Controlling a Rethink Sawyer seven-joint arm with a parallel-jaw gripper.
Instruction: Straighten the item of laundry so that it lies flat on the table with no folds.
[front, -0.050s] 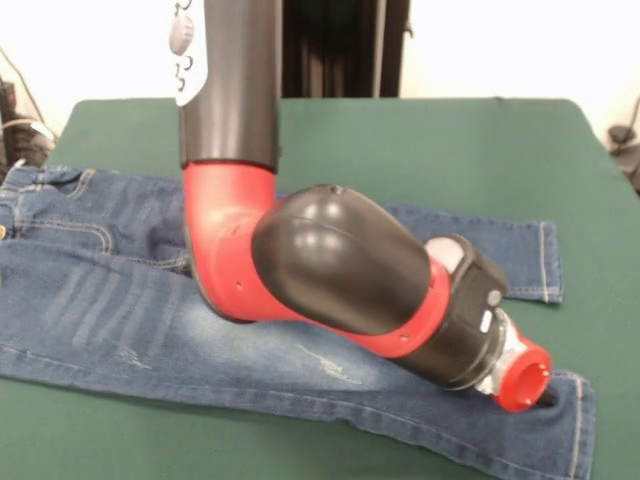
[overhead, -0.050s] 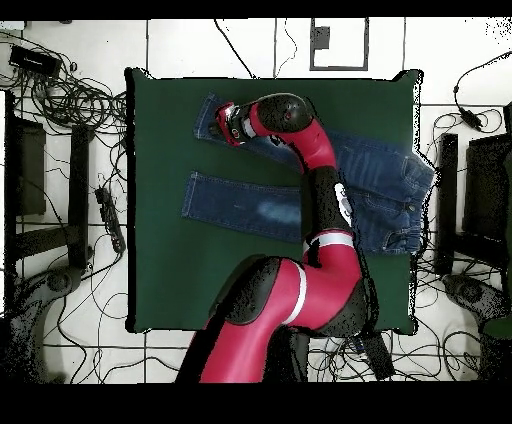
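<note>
**Claw low over a trouser cuff**

From across the table, the red and black arm (front, -0.050s: 330, 270) reached down and sideways over the jeans (front, -0.050s: 120, 300), and the claw (front, -0.050s: 545, 393) sat right at the hem of the nearer leg, low against the denim. Its red wrist hid the tips, so I could not tell whether they were apart or together. The waistband lay well away from the claw, at the edge of the green table (front, -0.050s: 430, 150).

From above, the claw (overhead, -0.050s: 220, 123) was at the cuff of one leg. The jeans (overhead, -0.050s: 380, 190) were spread out, legs splayed apart, the other leg lying just beside the claw. The waist lay spread out flat, reaching just over the table (overhead, -0.050s: 170, 260) edge.
</note>
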